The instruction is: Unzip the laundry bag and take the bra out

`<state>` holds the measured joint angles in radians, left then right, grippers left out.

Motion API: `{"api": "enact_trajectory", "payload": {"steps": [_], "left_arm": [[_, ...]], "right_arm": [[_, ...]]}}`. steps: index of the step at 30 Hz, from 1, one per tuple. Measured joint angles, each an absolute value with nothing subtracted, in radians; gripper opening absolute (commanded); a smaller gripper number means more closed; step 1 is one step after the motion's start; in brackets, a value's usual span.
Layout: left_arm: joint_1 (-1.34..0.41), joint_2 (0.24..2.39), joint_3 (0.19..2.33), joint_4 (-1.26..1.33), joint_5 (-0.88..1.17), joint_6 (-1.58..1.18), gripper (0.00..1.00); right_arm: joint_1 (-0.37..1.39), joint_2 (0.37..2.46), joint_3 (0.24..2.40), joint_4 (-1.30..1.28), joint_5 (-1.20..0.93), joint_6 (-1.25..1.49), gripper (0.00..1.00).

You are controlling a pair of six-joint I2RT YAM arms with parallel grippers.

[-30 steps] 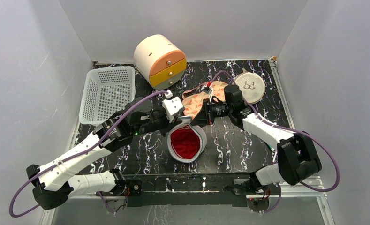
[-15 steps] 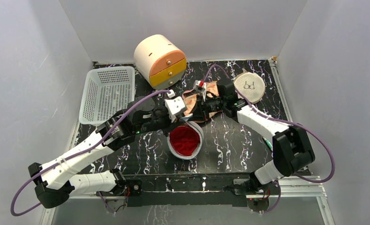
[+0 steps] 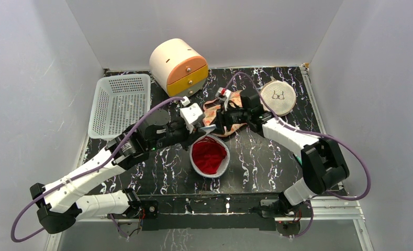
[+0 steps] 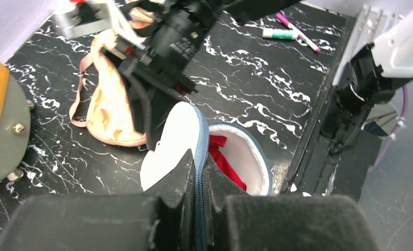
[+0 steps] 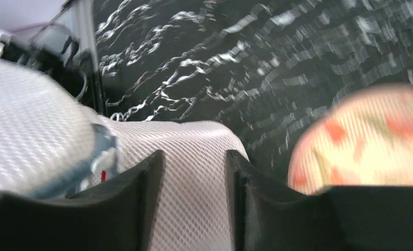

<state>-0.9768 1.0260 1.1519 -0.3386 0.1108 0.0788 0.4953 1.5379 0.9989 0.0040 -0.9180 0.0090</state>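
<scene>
Behind laundry bag [image 3: 226,157]: floral garment [image 3: 211,111], drawer box [image 3: 179,67].

One laundry bag [image 4: 178,130], one pouch [image 3: 278,97], one basket [image 3: 119,102], one drawer box [image 3: 175,57], two markers [image 4: 275,33].

Round beige pouch [image 3: 278,97]: dark bra outline printed on its face. Right arm's black wrist housing [image 4: 186,41]: small white lettering, illegible.
</scene>
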Motion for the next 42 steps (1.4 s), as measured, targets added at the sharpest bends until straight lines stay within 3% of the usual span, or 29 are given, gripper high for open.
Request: {"api": "enact_trajectory", "payload": {"steps": [3,5,12,23,25,27,30,32,37,42], "left_arm": [[-0.977,1.014,1.142,-0.318,0.043,0.034,0.0],[-0.977,1.007,1.13,-0.31,-0.007,-0.006,0.0],[-0.977,0.997,1.069,-0.294,-0.125,-0.137,0.0],[-0.977,1.015,1.068,-0.292,-0.192,-0.275,0.0],[-0.977,1.021,1.068,-0.293,-0.196,-0.294,0.0],[-0.977,1.029,1.069,-0.297,-0.196,-0.309,0.0],[-0.977,1.038,1.07,-0.304,-0.204,-0.323,0.0],[-0.977,1.039,1.07,-0.311,-0.222,-0.334,0.0],[-0.977,1.039,1.07,-0.325,-0.286,-0.354,0.0],[-0.977,1.047,1.098,-0.382,-0.346,-0.361,0.0]], "right_arm": [[0.445,1.473,0.923,-0.004,-0.793,0.136,0.88],[0.413,1.383,0.851,-0.037,-0.708,0.221,0.98],[0.399,1.131,0.792,-0.211,-0.543,0.372,0.98],[0.529,1.11,0.794,-0.399,-0.463,0.539,0.97],[0.568,1.11,0.787,-0.403,-0.434,0.553,0.89],[0.603,1.113,0.775,-0.403,-0.395,0.561,0.66],[0.633,1.114,0.73,-0.366,-0.354,0.58,0.47],[0.638,1.109,0.669,-0.303,-0.321,0.603,0.41],[0.64,1.102,0.562,-0.191,-0.26,0.662,0.15],[0.64,1.102,0.571,-0.152,-0.229,0.631,0.0]]}}
